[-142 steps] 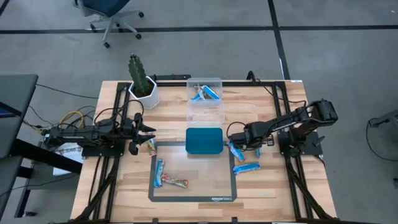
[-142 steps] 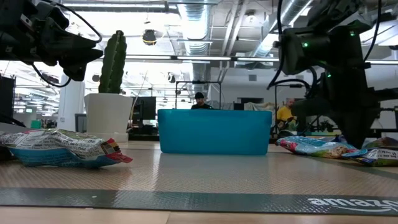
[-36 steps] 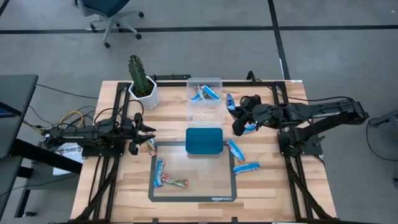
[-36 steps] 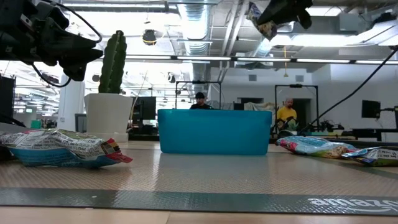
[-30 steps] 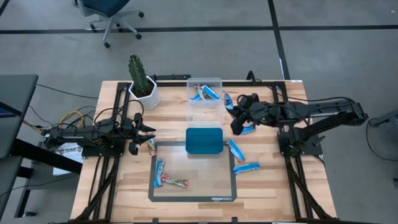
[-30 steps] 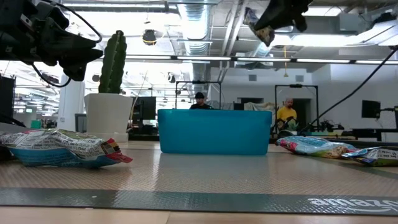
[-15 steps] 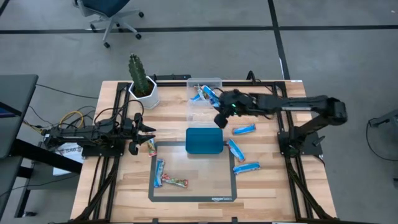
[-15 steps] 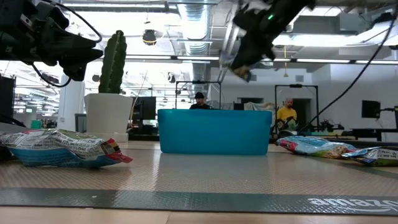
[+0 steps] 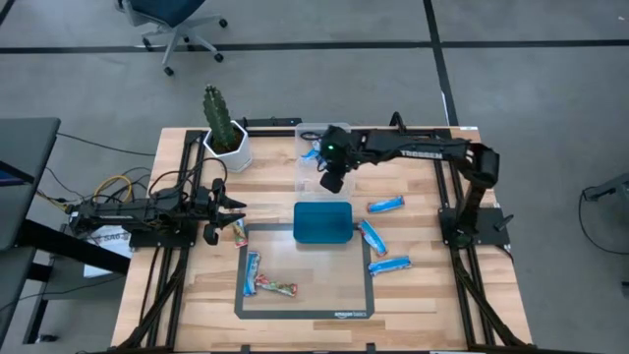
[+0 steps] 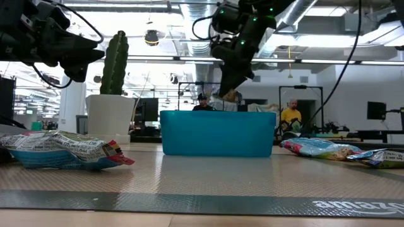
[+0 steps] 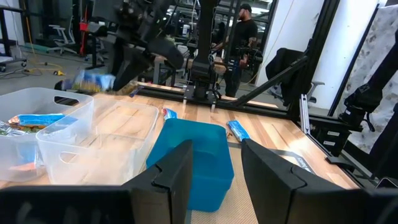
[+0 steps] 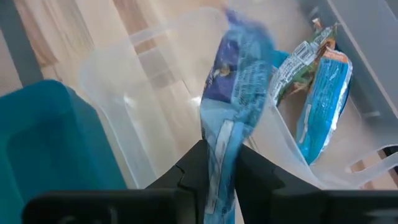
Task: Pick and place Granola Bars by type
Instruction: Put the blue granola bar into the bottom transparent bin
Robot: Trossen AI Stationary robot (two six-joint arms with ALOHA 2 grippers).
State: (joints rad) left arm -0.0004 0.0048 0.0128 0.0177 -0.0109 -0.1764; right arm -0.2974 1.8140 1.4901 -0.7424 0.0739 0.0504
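- Wooden bench (image 9: pixel 197 295) carries everything: a grey-bordered mat (image 9: pixel 305 313) at its near edge, a potted cactus (image 9: pixel 224 128) by the far-left corner, a teal tray (image 9: pixel 322 222) mid-bench, and a clear plastic box (image 9: pixel 324 167) at the far edge just behind the tray.
- Right gripper (image 12: pixel 219 163) hangs above the clear plastic box, clamped on a blue granola bar (image 12: pixel 233 93); the bar's end sits pinched between the jaws and the rest juts out ahead of them over the box's open compartment.
- Left gripper (image 11: pixel 214 163) waits near the left edge with its fingers apart, holding nothing.
- Foil-wrapped and thin, the held bar looks light, crinkly and probably slippery; it bends a little beyond the grip, so a hold across the flat middle would likely be steadier than one on the end seal.
- Other blue bars (image 12: pixel 320 99) already lie in the box's far compartment.
- Three more blue bars (image 9: pixel 385 205) lie loose towards the right edge, beside the tray and the mat's corner.
- Multicoloured bars (image 9: pixel 278 288) lie on the mat's left part, with another one (image 9: pixel 239 231) near the left gripper.
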